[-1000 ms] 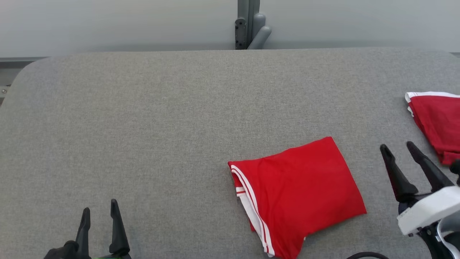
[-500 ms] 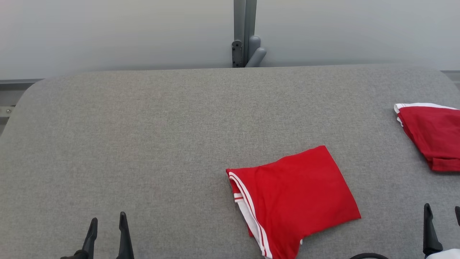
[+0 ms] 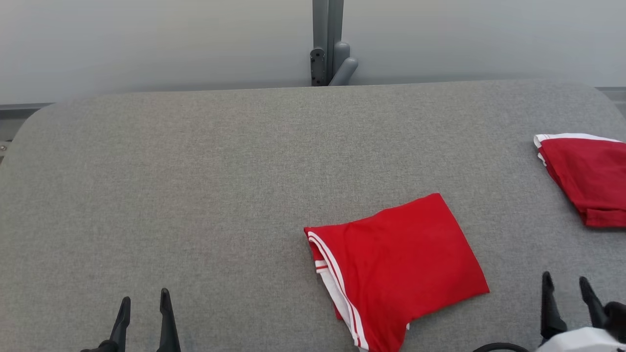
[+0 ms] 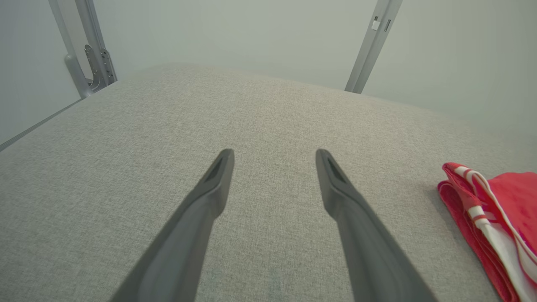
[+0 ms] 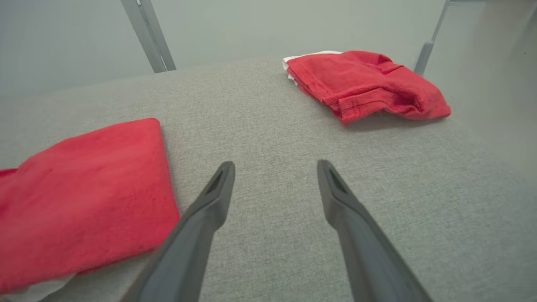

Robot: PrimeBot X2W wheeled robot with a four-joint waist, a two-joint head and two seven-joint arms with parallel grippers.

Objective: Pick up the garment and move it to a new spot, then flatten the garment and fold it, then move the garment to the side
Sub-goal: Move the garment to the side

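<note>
A folded red garment (image 3: 401, 266) with white stripes lies flat on the grey table (image 3: 195, 195), right of centre near the front edge. Its striped edge (image 4: 495, 222) shows at the right of the left wrist view, and its plain side (image 5: 84, 197) fills the left of the right wrist view. My left gripper (image 3: 144, 298) stands open at the lower left, well clear of the garment, with nothing between its fingers (image 4: 275, 155). My right gripper (image 3: 567, 283) is open at the lower right, just right of the garment, over bare table (image 5: 275, 167).
A second folded red garment (image 3: 584, 176) lies at the table's right edge (image 5: 369, 84). Grey metal posts (image 3: 327, 44) stand behind the table's far edge against a pale wall. The left half of the table is bare fabric.
My right gripper has drawn back from beside the far red garment to the lower right corner. The camera has tilted, shifting the whole picture down slightly. The folded garment has stayed in place.
</note>
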